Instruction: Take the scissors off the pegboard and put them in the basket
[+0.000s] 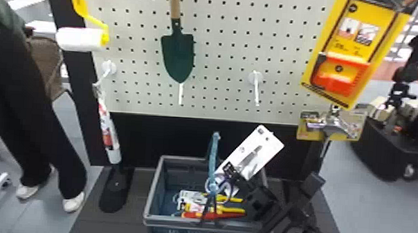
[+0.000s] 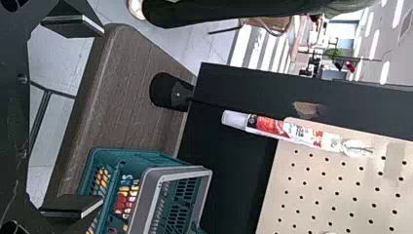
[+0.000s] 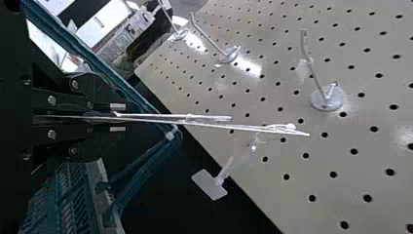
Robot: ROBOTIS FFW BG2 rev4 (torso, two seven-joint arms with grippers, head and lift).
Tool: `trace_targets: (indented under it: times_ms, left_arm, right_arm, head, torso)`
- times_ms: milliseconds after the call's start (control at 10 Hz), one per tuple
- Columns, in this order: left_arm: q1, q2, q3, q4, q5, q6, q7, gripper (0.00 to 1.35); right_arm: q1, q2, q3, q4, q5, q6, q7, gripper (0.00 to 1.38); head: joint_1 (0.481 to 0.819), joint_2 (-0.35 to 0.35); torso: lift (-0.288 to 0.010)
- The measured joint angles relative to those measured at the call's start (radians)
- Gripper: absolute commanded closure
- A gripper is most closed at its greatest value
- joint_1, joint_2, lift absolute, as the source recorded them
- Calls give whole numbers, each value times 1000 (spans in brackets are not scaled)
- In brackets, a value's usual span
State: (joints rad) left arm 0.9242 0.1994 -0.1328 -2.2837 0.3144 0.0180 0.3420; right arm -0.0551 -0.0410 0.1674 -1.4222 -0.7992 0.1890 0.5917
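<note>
Pegboard behind, pale, full of holes, dark panel under it. Key relation: carded scissors over the basket, beside its upright blue carry handle; card leans, long axis running from low near that handle to high on my right. Can't tell how far above the rim it is. Right gripper is the nearer one, clamped on the card, which shows edge-on in my right wrist view. Left gripper is off to the left, fingers wide apart, nothing between them.

Scissors look off the board, so I'd call this the placing step, late in the task. Next: let go of the card now, so it drops into the basket. Risk: card catches on the handle or the rim and twists; thin and stiff-looking, likely to stay tilted going in.

Basket sits on the dark wood-look bench, red- and yellow-handled tools inside. On the board: hand trowel, paint roller, bare hook. Grey floor around
</note>
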Motion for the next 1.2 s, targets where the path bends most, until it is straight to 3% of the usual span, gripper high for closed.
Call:
trace_targets:
  times_ms: [100, 200, 300, 500, 800, 1200]
  left_arm:
    - [1, 0, 1, 1, 0, -2, 0, 99]
    - [1, 0, 1, 2, 0, -3, 0, 99]
    - [1, 0, 1, 2, 0, -4, 0, 99]
    - [2, 0, 1, 2, 1, -4, 0, 99]
    - [4, 2, 1, 2, 2, -5, -1, 99]
    - [5, 2, 1, 2, 3, -7, -1, 99]
  right_arm:
    - [-9, -3, 14, 19, -4, 0, 4, 1124]
    - [-17, -5, 20, 36, -5, 0, 10, 961]
    - [-25, -7, 22, 45, -5, -4, 12, 955]
    - [-35, -8, 22, 49, -1, -14, 13, 708]
    - [-41, -8, 20, 56, -1, -19, 13, 472]
    - [-41, -10, 20, 56, -5, -23, 14, 461]
  head:
    - [549, 0]
    - [549, 0]
    - [549, 0]
    - [549, 0]
    - [549, 0]
    - [549, 0]
  torso:
    - [-100]
    - [-100]
    - [-100]
    - [-100]
    - [-100]
    - [-100]
